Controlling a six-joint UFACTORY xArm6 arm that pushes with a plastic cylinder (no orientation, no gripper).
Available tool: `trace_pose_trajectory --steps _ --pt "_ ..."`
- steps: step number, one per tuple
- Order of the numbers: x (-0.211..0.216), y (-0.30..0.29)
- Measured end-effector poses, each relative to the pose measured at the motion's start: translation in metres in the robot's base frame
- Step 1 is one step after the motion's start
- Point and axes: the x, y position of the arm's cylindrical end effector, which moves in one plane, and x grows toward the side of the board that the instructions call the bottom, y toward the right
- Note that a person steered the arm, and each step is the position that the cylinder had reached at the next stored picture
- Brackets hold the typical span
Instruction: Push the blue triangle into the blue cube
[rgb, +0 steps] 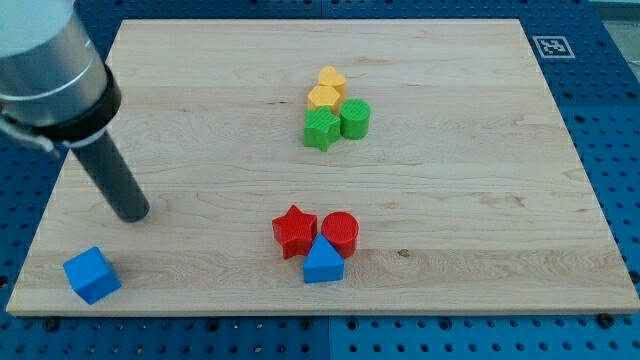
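The blue triangle (323, 262) lies near the view's bottom, just below a red star (294, 232) and a red cylinder (340, 232), touching both. The blue cube (91, 275) sits at the view's bottom left corner of the board. My tip (133, 213) rests on the board at the left, a little above and to the right of the blue cube and far to the left of the blue triangle. It touches no block.
Two yellow blocks (327, 89) and two green blocks, a star (320, 129) and a cylinder (355, 119), cluster near the view's top middle. The wooden board (480, 180) lies on a blue pegboard table. A marker tag (551, 45) sits at the top right.
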Motion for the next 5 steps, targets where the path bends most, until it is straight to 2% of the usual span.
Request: trace_pose_trajectory --steps 1,4,5 --pt "-0.016 0.028" --pt "-0.015 0.231" --pt "0.007 0.29"
